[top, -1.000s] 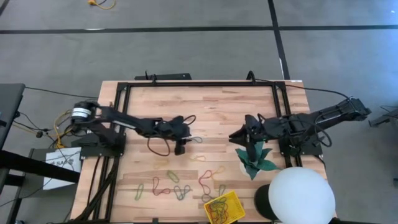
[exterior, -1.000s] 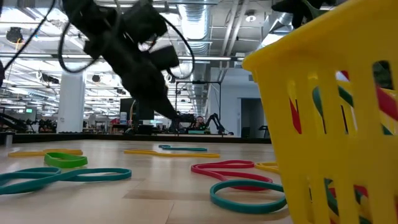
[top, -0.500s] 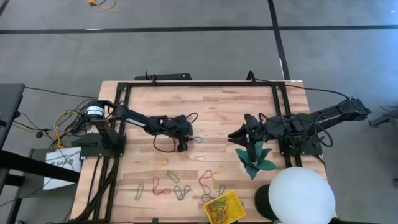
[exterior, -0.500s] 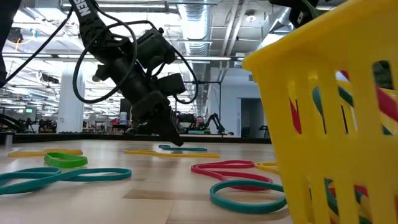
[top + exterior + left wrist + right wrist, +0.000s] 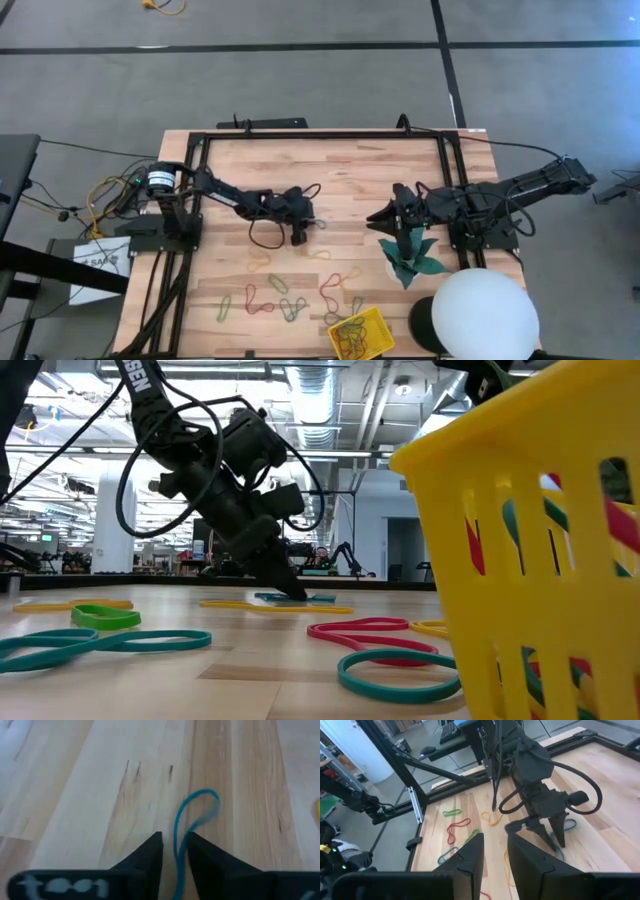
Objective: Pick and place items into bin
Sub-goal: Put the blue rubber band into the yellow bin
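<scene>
1. Across the pale wooden plank desk (image 5: pixel 350 180): coloured loops scattered toward the near edge.
2. At the near right corner: big white sphere (image 5: pixel 484 315), teal leafy potted plant (image 5: pixel 410 255) just beside it.
3. Near the front edge: small square yellow plastic tray (image 5: pixel 358 333), several thin rubber loops lying inside.
4. At mid-desk: left gripper (image 5: pixel 174 849) lowered to the wood, fingers (image 5: pixel 150 854) narrowly parted astride a thin blue rubber loop (image 5: pixel 192 817), not clamped on it.
5. Over the plant: right gripper (image 5: pixel 494 851), fingers slightly apart, empty.
</scene>
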Robot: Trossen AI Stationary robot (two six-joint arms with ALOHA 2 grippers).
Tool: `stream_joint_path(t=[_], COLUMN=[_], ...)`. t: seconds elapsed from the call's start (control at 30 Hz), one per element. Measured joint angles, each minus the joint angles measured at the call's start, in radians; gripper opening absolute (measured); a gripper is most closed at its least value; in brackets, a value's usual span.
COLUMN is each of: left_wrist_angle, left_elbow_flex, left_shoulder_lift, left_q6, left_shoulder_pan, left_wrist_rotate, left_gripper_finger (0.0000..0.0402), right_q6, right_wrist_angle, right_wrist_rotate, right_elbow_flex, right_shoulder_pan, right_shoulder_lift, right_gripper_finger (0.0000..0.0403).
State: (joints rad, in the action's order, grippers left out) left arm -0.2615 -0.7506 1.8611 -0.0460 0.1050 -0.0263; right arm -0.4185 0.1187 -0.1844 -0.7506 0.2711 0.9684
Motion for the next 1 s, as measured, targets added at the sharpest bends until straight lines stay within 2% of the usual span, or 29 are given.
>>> stream_joint_path(t=[0.13, 0.3, 0.47, 0.73, 1.0], left_wrist_angle=[-0.008, -0.048, -0.086, -0.105, -0.107], left_elbow_flex=[0.001, 0.007, -0.004, -0.133, -0.26], left_shoulder_lift=[0.003, -0.02, -0.09, -0.129, -0.122], left_q6=[0.003, -0.062, -0.097, -0.096, -0.069], left_shoulder_pan=[-0.009, -0.031, -0.1, -0.26, -0.396], left_wrist_rotate=[0.017, 0.046, 0.187, 0.185, 0.095], left_gripper_finger=[0.0012, 0.0002, 0.0, 0.0, 0.0], right_q6=[0.0, 0.0, 0.0, 0.0, 0.0], right_wrist_angle=[0.012, 0.012, 0.012, 0.012, 0.01], right_wrist_rotate=[0.001, 0.002, 0.002, 0.002, 0.002], right_elbow_flex=[0.0, 0.0, 0.0, 0.0, -0.001], right_shoulder_pan=[0.003, 0.003, 0.003, 0.002, 0.002], right_shoulder_lift=[0.0, 0.0, 0.0, 0.0, 0.0], right_gripper_finger=[0.0082, 0.0082, 0.0082, 0.0082, 0.0082])
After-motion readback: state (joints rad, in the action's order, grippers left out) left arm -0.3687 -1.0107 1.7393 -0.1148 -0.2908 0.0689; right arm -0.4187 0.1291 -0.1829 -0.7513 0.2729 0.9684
